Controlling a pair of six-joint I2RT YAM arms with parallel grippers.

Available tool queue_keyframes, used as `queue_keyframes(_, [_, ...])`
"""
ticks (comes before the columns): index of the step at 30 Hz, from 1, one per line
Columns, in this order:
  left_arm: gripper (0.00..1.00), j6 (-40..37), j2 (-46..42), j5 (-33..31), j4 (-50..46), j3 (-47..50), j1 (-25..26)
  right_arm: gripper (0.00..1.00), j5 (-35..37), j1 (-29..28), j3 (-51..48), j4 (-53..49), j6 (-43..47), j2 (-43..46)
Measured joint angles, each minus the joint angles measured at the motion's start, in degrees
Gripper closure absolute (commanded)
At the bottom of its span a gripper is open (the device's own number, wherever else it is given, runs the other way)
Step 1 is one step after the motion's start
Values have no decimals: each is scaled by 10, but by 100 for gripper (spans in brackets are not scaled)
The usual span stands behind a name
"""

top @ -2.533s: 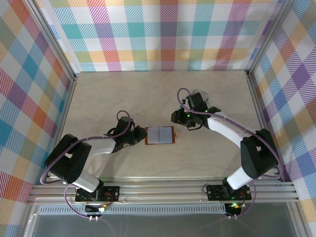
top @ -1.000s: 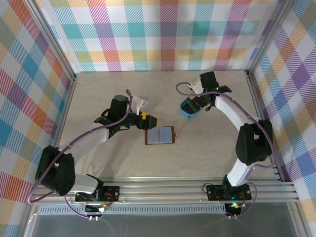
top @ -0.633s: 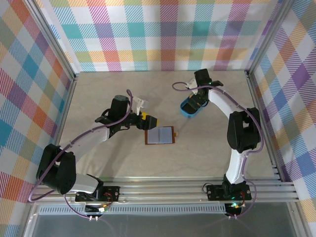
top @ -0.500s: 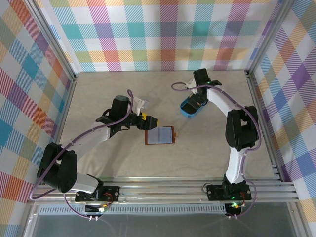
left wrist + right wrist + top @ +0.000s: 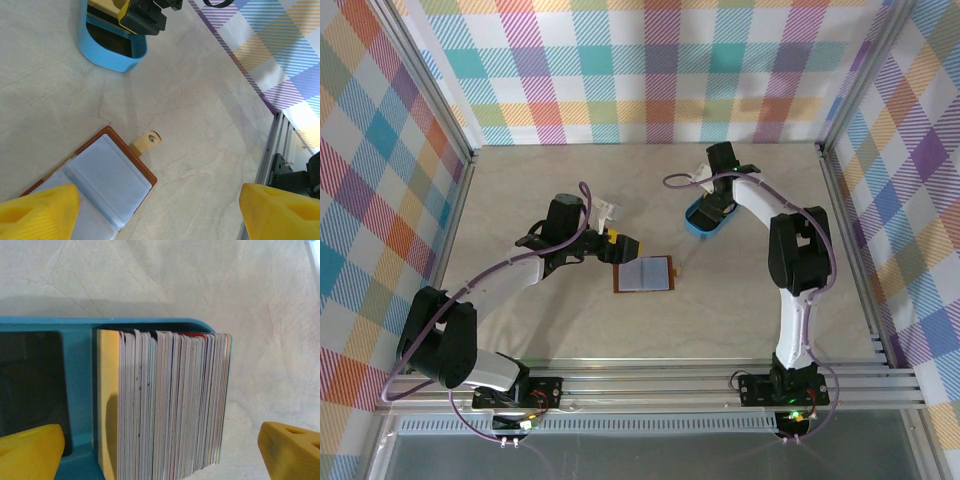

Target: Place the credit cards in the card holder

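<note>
Bright, even, diffuse light throughout. From overhead the arms [image 5: 500, 285] cast only faint, soft shadows on the pale surface [image 5: 570, 180]. In the right wrist view a broad grey shadow lies at upper left above the blue tray [image 5: 75, 325]; the yellow fingertips [image 5: 30, 450] at the lower corners look slightly soft.

No words, labels, brands or numbers can be read on anything in these pictures.

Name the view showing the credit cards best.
Right wrist: the credit cards stand on edge, packed in the blue tray. Left wrist and top external views show that tray, but only the tan face of the front card can be made out in the left wrist view, and no cards from overhead.
</note>
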State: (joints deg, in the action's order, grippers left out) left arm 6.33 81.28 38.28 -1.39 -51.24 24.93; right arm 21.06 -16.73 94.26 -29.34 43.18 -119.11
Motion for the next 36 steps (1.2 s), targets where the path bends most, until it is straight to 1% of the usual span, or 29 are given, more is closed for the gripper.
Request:
queue_keyframes(13, [16, -2, 0, -4, 0, 0, 0, 0, 31, 0, 2, 49, 33, -25])
queue_keyframes(21, [16, -2, 0, -8, 0, 0, 0, 8, 41, -2, 9, 61, 37, -25])
queue_keyframes(25, [16, -2, 0, -9, -1, 0, 0, 14, 40, -2, 10, 61, 36, -25])
queue_keyframes(30, [16, -2, 0, -9, -1, 0, 0, 18, 40, -2, 11, 59, 31, -25])
queue_keyframes(36, [16, -2, 0, -9, -2, 0, 0, 27, 38, -2, 11, 57, 24, -25])
